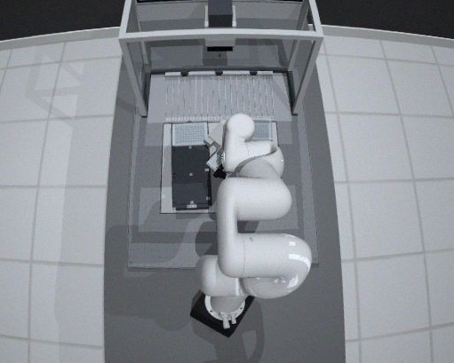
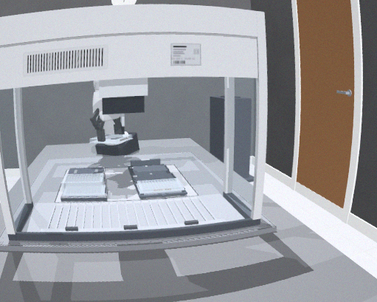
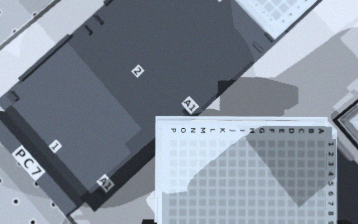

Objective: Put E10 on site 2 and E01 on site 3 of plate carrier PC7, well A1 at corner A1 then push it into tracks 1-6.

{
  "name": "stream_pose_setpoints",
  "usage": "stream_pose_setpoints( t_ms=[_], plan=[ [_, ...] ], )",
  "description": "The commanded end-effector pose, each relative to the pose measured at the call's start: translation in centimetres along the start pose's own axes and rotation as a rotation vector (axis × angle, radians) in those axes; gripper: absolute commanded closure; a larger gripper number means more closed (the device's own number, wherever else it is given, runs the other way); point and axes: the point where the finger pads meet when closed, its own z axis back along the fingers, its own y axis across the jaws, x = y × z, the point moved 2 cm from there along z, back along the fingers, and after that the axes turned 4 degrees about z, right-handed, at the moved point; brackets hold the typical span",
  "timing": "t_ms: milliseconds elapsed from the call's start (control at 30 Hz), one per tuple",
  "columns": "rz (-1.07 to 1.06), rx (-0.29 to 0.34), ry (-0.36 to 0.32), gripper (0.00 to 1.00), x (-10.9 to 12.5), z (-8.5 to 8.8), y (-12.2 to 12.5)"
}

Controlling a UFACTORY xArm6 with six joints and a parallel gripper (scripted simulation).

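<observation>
The arm [image 1: 250, 196] reaches forward, its pincer [image 2: 108, 128] clamped on a plate [image 3: 245, 170].
</observation>
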Motion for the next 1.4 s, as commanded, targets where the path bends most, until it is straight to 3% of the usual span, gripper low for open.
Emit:
stream_pose_setpoints(
  t_ms=[0, 600, 767, 1233, 1367],
  plan=[
    [-0.264, 0.034, -0.057, 1.0, -3.8, -0.3, -0.4],
    [-0.796, 0.048, -0.047, 1.0, -11.7, -0.8, -1.9],
    [-0.818, 0.049, -0.046, 1.0, -14.1, -1.0, -2.3],
    [-0.818, 0.049, -0.046, 1.0, -14.9, -1.1, -2.5],
    [-0.918, 0.052, -0.044, 1.0, -14.9, -1.1, -2.5]
  ],
)
